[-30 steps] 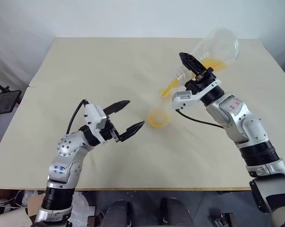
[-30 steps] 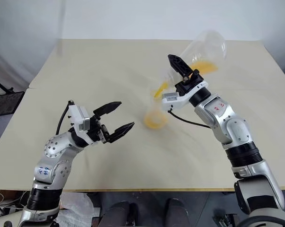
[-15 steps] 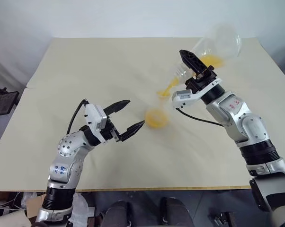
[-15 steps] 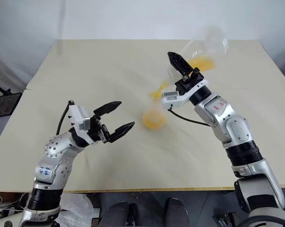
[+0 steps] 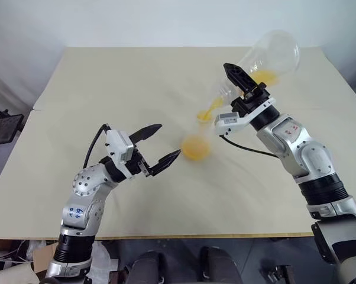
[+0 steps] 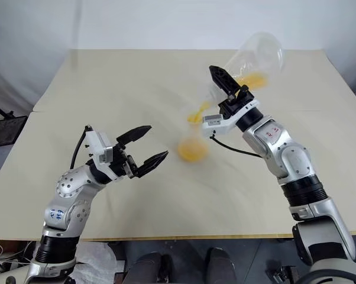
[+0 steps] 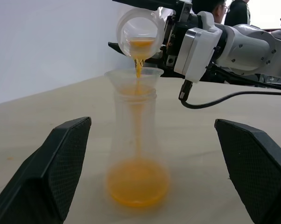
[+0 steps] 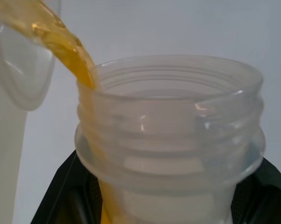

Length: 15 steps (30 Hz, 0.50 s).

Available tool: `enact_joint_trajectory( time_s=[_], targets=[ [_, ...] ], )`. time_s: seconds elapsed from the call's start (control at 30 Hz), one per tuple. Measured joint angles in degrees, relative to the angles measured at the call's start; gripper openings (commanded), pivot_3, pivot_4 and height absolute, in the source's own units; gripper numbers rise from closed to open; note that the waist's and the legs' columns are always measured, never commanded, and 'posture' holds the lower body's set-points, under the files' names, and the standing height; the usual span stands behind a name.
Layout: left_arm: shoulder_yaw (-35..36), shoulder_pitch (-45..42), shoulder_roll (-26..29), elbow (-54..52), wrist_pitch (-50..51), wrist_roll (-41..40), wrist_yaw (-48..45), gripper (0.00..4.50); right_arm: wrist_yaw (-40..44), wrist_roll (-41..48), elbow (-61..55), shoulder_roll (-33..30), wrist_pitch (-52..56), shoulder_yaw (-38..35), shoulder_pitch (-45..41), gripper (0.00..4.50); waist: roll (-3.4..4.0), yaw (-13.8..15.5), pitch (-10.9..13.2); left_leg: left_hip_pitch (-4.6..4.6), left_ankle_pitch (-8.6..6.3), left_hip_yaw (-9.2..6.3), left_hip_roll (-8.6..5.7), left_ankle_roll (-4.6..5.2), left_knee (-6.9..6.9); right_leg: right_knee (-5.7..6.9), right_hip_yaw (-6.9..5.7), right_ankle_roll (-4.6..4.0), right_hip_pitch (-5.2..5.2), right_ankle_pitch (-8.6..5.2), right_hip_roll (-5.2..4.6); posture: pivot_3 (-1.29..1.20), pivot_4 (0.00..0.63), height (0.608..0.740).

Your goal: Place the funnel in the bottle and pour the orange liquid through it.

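On table [image 5: 107,89], right hand [image 5: 240,89] gripping tipped flask [image 5: 267,59], funnel [image 7: 133,77] in bottle [image 7: 136,154], left hand [image 5: 157,145] spread, empty

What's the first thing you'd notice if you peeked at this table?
The orange liquid stands out: a thin stream runs from a tilted clear flask, gripped by the right gripper, into the funnel sitting in the bottle at the table's middle. More orange pools in the bottle's base. The left gripper waits open beside it.

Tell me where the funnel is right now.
In the left wrist view, the funnel sits in the neck of the bottle, just under the tilted flask held by the right gripper.
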Motion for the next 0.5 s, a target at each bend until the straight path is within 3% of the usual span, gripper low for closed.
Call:
enact_joint_trajectory(
  time_s=[0.5],
  targets=[
    [-0.4,0.0,-0.2,0.0,-0.4,0.0,0.6,4.5,-0.3,-0.5,0.0,-0.3,0.1,1.1,0.0,2.63,0.0,0.0,0.0,0.0,0.0,0.0,0.0,0.0,0.0,0.0,0.0,0.0,0.0,0.0,0.0,0.0,0.15,0.74]
  ],
)
